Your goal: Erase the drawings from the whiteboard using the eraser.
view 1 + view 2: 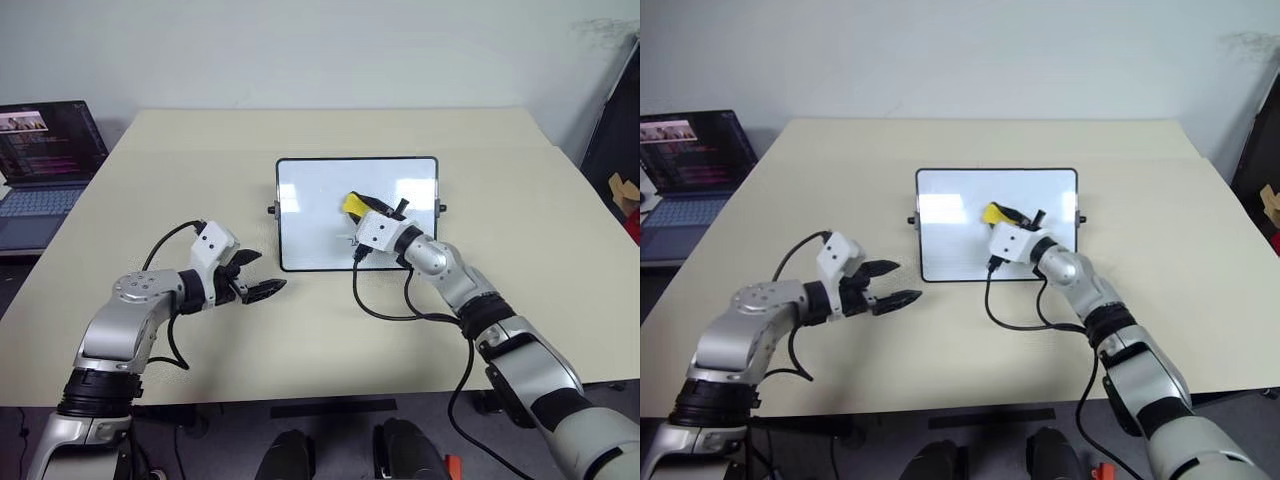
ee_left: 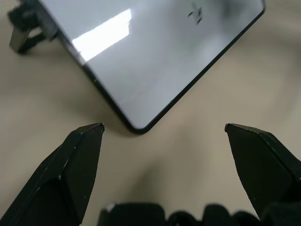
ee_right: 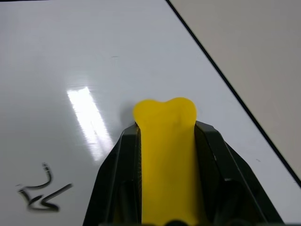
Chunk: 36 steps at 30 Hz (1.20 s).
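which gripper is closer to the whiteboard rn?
Right. The right gripper is over the whiteboard, shut on the eraser. The left gripper, jaws open, sits over the table off the board's near-left corner.

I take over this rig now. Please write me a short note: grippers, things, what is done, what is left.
Right gripper: shut on the eraser, held over the whiteboard.
Left gripper: open, holding nothing, over the table near the board's lower left corner.
Done: eraser picked up and brought to the board.
Left: at least one drawing remains beside the eraser; wipe it, then check the rest of the board.
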Each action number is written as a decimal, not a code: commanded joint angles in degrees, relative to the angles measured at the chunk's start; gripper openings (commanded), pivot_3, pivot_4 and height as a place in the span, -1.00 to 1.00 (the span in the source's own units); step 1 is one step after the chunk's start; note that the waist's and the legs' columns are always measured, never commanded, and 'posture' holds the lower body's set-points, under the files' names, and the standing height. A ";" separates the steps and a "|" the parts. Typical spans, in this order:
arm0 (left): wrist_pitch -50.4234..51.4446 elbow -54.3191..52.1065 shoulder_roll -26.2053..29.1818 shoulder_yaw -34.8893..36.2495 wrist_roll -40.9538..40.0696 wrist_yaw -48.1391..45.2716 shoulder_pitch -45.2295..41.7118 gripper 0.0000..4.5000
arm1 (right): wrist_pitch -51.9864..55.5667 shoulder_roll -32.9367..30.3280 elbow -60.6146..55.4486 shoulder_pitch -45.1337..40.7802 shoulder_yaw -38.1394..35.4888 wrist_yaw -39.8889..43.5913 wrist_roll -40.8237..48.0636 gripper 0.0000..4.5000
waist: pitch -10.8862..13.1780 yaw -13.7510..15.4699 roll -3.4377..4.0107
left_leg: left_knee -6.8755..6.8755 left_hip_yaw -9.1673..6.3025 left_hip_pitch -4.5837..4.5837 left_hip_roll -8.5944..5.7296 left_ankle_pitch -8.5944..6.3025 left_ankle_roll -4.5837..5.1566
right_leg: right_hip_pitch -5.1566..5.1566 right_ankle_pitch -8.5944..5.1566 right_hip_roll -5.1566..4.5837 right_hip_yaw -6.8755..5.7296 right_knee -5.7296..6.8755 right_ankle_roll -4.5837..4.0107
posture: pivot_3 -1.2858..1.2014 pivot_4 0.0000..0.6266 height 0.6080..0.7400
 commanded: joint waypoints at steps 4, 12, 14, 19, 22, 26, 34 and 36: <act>2.21 -5.13 -0.70 0.86 -3.11 0.40 -2.86 1.00 | -0.07 -0.85 1.97 7.88 5.51 7.18 -2.19 -0.48 | -0.14 -0.13 -0.02 | 0.04 0.01 0.12 0.00 0.01 0.01 | 0.11 0.02 0.02 0.01 0.09 -0.01 | 0.03 -0.52 1.00; 2.72 -3.44 -0.66 0.63 -2.93 0.18 -4.64 1.00 | -4.16 -1.06 -5.93 6.77 3.06 2.98 -0.15 -0.48 | -0.07 -0.64 0.02 | 0.05 -0.08 1.06 0.05 0.05 0.05 | 1.09 -0.01 0.30 0.02 -0.01 -0.01 | 0.03 -0.52 1.00; 2.46 -2.68 -0.46 0.89 -2.64 0.25 -4.46 1.00 | -7.21 -1.27 -9.31 5.95 1.52 0.40 0.72 -0.48 | 0.11 -0.64 0.03 | 0.04 -0.08 0.92 0.06 0.05 0.04 | 0.93 0.00 0.33 0.03 0.00 -0.02 | 0.03 -0.52 1.00; 1.48 -1.04 -0.16 1.33 -1.75 0.74 -3.66 1.00 | -4.72 -1.56 -12.25 4.18 0.12 -1.90 -0.43 -0.48 | 0.14 -0.66 0.02 | -0.06 -0.10 0.50 0.08 0.02 0.02 | 0.52 -0.01 0.31 0.03 -0.07 -0.02 | 0.03 -0.52 1.00; 1.43 -1.10 -0.33 1.27 -1.77 0.81 -3.69 1.00 | -1.01 -0.78 -10.35 3.89 0.16 -1.69 -0.59 -0.48 | 0.12 -0.60 0.00 | -0.01 -0.07 -0.33 0.08 0.08 -0.11 | -0.33 0.00 0.14 0.05 -0.03 -0.03 | 0.03 -0.52 1.00; 1.36 -1.34 -0.37 1.20 -1.87 0.89 -3.62 1.00 | 2.59 -0.79 -6.58 4.89 0.91 -0.09 -0.79 -0.48 | 0.12 -0.54 0.00 | -0.01 -0.06 -0.78 0.02 0.13 -0.22 | -0.69 -0.01 -0.02 -0.01 -0.13 -0.02 | 0.03 -0.52 1.00; 1.51 -1.87 -0.33 0.91 -2.31 0.30 -3.77 1.00 | 2.08 -2.48 -6.27 10.61 6.90 8.39 -2.90 -0.48 | 0.09 -0.60 -0.02 | -0.04 -0.04 0.02 0.00 0.00 0.03 | 0.07 -0.02 -0.01 -0.03 -0.09 -0.01 | 0.03 -0.52 1.00; 1.43 -1.70 -0.37 0.86 -2.23 0.24 -3.88 1.00 | 2.06 -2.49 -7.03 10.96 6.72 8.14 -2.55 -0.48 | 0.09 -0.66 -0.03 | 0.01 -0.04 0.04 -0.01 0.00 0.03 | 0.06 -0.01 0.04 -0.02 0.01 -0.01 | 0.03 -0.52 1.00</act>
